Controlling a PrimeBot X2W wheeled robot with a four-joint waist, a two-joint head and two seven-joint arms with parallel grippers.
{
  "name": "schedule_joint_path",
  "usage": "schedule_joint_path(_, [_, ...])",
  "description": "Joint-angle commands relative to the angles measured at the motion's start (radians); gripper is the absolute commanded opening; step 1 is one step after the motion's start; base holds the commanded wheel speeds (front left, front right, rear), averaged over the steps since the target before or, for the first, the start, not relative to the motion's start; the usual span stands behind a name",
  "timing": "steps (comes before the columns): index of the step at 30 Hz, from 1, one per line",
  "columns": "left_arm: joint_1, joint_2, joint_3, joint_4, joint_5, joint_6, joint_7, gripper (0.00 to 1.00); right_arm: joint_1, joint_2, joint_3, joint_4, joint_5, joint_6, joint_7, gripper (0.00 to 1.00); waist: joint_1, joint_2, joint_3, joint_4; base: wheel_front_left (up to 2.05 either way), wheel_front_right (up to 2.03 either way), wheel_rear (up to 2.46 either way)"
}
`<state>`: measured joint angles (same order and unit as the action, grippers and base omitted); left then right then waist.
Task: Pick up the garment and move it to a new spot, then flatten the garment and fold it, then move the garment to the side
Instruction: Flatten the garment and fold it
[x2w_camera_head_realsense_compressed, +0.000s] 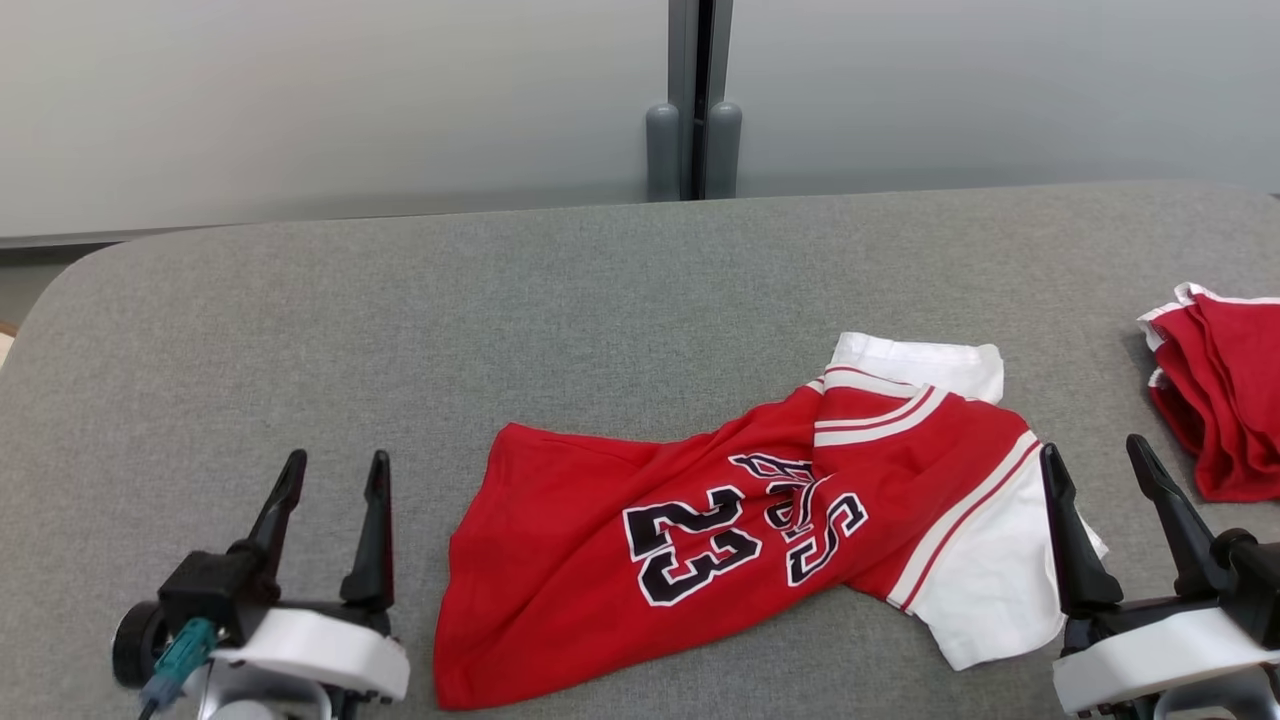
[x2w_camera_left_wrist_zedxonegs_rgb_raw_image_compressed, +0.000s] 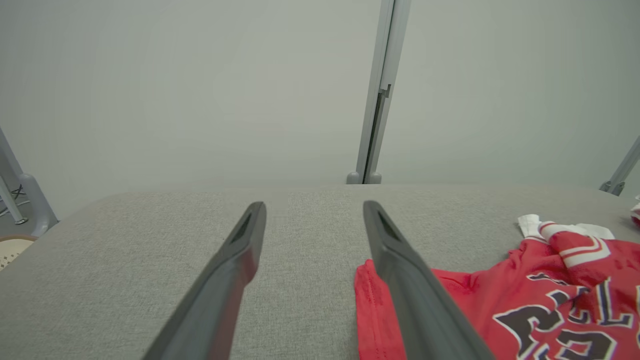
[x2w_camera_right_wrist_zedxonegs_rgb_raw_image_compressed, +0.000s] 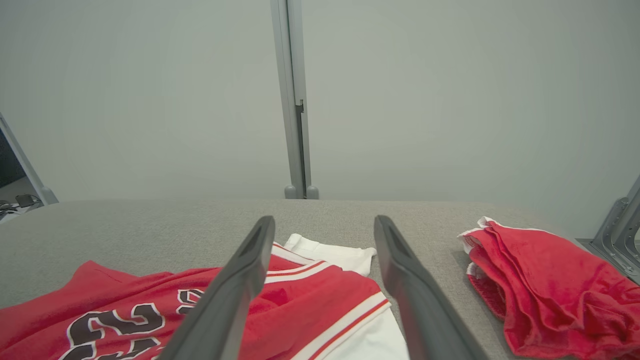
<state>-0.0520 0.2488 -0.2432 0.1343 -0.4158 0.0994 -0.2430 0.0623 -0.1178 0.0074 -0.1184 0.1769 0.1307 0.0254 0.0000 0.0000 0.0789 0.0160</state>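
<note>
We judge the red jersey light, limp, slippery; we would pinch its shoulder and hem corners; left claw and right claw both gape empty.

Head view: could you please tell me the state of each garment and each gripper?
Jersey: crumpled, unfolded, lying free.
Red pile: bunched up, apart from the jersey.
Left gripper: open, empty.
Right gripper: open, empty, at the jersey's white sleeve.
</note>
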Motion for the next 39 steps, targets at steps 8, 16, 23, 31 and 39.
schedule_joint_path(8, [-0.214, -0.053, -0.092, 0.106, -0.009, -0.072, 0.096, 1.00, -0.042, -0.001, 0.019, -0.011, 0.006, 0.000, -0.007, 1.00, 0.0000, 0.0000, 0.087, -0.003, 0.00, 0.00, 0.00])
schedule_joint_path(16, [-0.400, -0.104, -0.142, 0.434, -0.053, -0.148, 0.227, 1.00, -0.085, 0.004, 0.038, 0.021, 0.018, 0.000, -0.028, 1.00, 0.0000, 0.0000, 0.169, -0.046, 0.00, 0.00, 0.00])
schedule_joint_path(23, [-0.477, -0.116, -0.143, 0.590, -0.078, -0.172, 0.254, 0.00, -0.101, -0.001, 0.012, 0.039, 0.024, 0.000, -0.039, 1.00, 0.0000, 0.0000, 0.191, -0.049, 0.00, 0.00, 0.00])
schedule_joint_path(31, [-0.525, -0.121, -0.149, 0.641, -0.083, -0.187, 0.196, 0.00, -0.164, -0.036, -0.039, 0.096, 0.075, 0.000, -0.039, 1.00, 0.0000, 0.0000, 0.208, -0.043, 0.00, 0.00, 0.00])
schedule_joint_path(39, [-0.598, -0.140, -0.162, 0.639, -0.078, -0.196, 0.154, 0.00, -0.368, -0.147, -0.044, 0.257, 0.156, 0.000, -0.013, 1.00, 0.0000, 0.0000, 0.310, 0.000, 0.00, 0.00, 0.00])
